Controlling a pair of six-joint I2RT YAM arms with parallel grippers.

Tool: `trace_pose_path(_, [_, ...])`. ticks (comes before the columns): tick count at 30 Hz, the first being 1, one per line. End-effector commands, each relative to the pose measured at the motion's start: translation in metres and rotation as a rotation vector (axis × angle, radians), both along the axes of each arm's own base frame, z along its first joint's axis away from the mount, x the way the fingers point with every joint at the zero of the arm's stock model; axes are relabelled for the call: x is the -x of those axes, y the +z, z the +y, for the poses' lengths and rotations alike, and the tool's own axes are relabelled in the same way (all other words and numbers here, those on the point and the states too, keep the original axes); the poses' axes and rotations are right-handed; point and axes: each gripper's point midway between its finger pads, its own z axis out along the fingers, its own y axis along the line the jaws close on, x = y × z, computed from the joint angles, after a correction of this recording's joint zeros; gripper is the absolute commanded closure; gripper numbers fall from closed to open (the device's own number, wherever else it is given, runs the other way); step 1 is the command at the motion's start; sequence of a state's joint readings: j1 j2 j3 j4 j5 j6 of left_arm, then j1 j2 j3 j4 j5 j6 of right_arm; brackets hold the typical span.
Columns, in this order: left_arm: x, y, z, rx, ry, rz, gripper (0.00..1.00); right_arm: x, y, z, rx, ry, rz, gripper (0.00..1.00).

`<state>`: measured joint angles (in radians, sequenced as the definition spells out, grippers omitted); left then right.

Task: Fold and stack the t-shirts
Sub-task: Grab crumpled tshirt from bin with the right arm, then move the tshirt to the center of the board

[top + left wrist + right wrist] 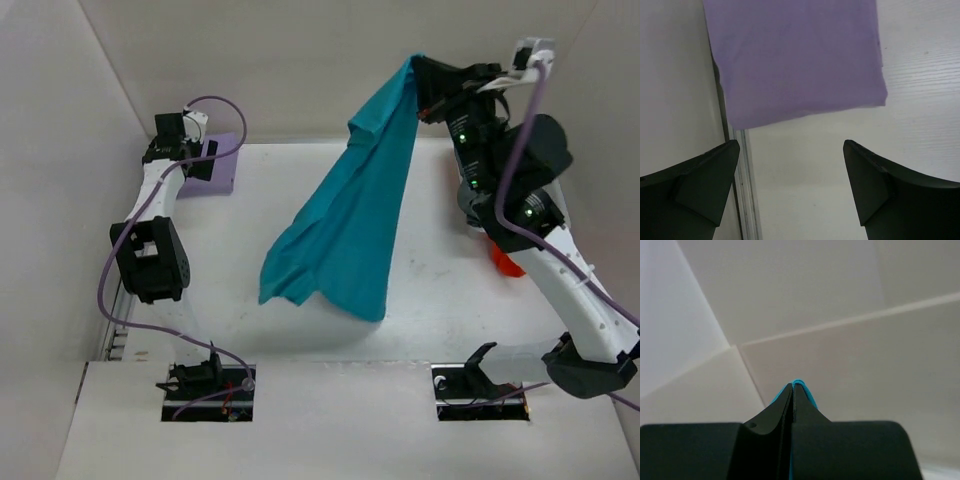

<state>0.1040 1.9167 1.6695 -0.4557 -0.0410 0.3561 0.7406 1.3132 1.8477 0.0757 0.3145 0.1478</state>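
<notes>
Top view: the right gripper (428, 80) holds the teal shirt (345, 230) high by one corner, its lower end at or near the table (430, 300). Advice: lower slowly and spread it flat before any fold.

Left wrist: the left gripper (790, 150) is released and empty, just short of the folded purple shirt (800, 60).

Right wrist: jaws clenched on teal cloth.

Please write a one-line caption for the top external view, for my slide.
Right pincer holds up the teal t-shirt; left pincer hovers near the folded lavender t-shirt.
</notes>
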Motion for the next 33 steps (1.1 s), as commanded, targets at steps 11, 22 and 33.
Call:
trace_pose_path(11, [0.015,0.028,-0.033,-0.023,-0.118,-0.047,0.14,-0.136,-0.26,-0.047,-0.102,0.0,0.659,0.75])
trace_pose_path(22, [0.123,-0.092,-0.198,0.12,-0.581,0.379,0.19,-0.12,-0.395,-0.064,0.115,-0.088,1.017,0.42])
trace_pose_path(33, [0.178,-0.148,-0.265,0.268,-0.665,0.676,0.24,-0.073,-0.437,-0.057,0.133,-0.07,1.085,0.43])
